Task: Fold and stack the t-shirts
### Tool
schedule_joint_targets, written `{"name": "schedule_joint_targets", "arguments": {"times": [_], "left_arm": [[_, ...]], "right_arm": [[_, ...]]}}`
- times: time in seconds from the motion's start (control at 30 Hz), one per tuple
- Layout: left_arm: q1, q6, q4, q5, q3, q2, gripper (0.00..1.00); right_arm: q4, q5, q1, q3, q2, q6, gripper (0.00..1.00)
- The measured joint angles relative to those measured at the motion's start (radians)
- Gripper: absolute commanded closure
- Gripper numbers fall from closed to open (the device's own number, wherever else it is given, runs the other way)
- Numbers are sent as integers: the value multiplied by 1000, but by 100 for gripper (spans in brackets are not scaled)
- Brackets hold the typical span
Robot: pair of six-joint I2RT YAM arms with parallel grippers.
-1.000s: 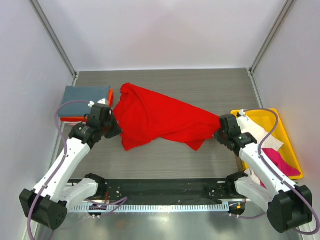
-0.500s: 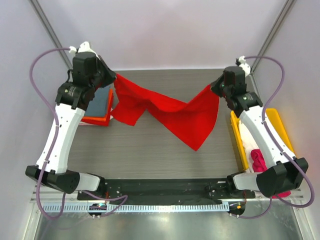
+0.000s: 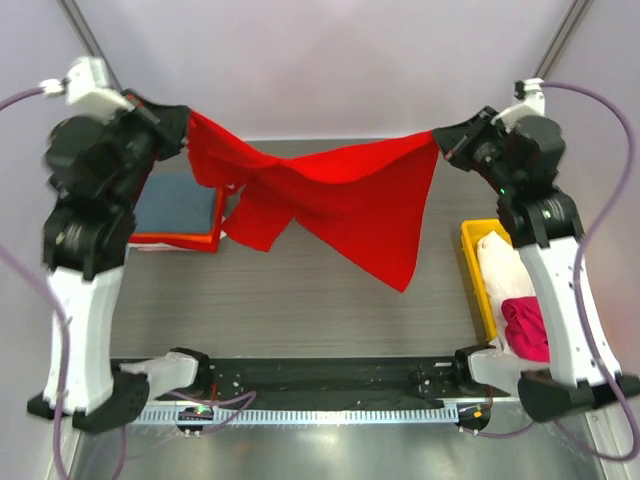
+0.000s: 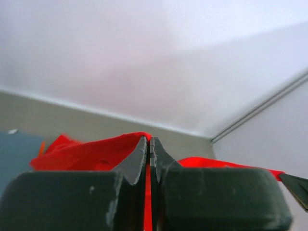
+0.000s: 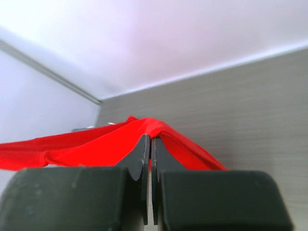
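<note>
A bright red t-shirt (image 3: 330, 205) hangs stretched in the air between both arms, sagging in the middle with one corner drooping low at the right. My left gripper (image 3: 188, 118) is shut on its left end, and red cloth (image 4: 91, 151) shows pinched between the jaws. My right gripper (image 3: 438, 135) is shut on the right end, red cloth (image 5: 110, 144) draped over its jaws. A folded slate grey-blue t-shirt (image 3: 178, 205) lies on a folded orange t-shirt (image 3: 170, 241) at the left. A white t-shirt (image 3: 505, 268) and a magenta t-shirt (image 3: 527, 328) lie in the tray.
A yellow plastic tray (image 3: 473, 262) stands at the table's right edge, under my right arm. The grey wood-grain table (image 3: 300, 310) lies below the hanging shirt. White walls close in the back and both sides.
Both arms have risen and spread apart, lifting the red t-shirt off the table and pulling it out wide in the air.
</note>
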Motion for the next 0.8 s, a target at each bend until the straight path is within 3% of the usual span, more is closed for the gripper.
{"name": "schedule_joint_targets", "arguments": {"times": [0.27, 0.4, 0.53, 0.67, 0.8], "left_arm": [[0, -24, 196, 132, 15, -359, 99], [0, -37, 307, 164, 97, -431, 99], [0, -39, 345, 164, 183, -409, 100], [0, -38, 340, 165, 287, -283, 100], [0, -45, 369, 163, 157, -175, 99]], "right_arm": [[11, -76, 0, 2, -391, -24, 99], [23, -67, 0, 23, -549, -23, 99], [33, -48, 0, 103, -576, -20, 99], [32, -36, 0, 168, -511, -12, 99], [35, -14, 0, 123, -431, 3, 99]]}}
